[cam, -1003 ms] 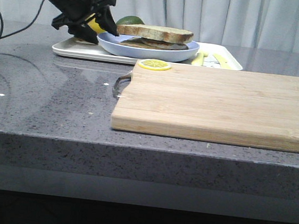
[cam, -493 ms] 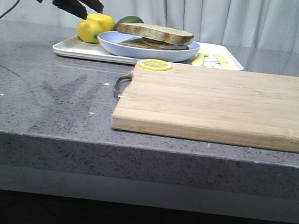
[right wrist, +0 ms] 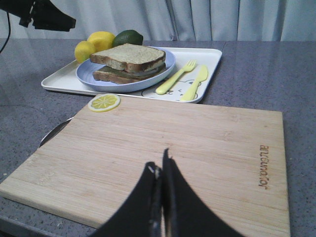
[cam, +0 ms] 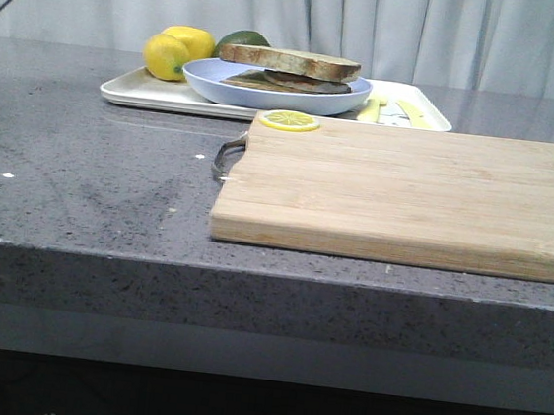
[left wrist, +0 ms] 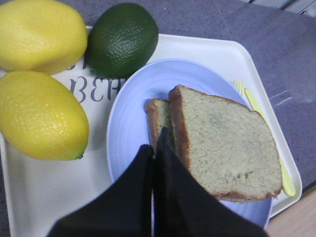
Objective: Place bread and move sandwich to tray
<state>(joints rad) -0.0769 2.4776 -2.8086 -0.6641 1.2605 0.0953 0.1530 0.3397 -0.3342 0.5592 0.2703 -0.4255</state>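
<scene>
we hold our left gripper above the tray, jaws closed on nothing; our right gripper hangs over the cutting board, jaws closed too. the sandwich sits on the blue plate, and the plate rests on the tray at the far side of the tabletop, beside two lemons and a lime. the top slice lies flat, its long axis across the front view, a little askew over the lower slice. we judge a careless sweep could nudge the plate or roll a lemon, or knock the top slice off
</scene>
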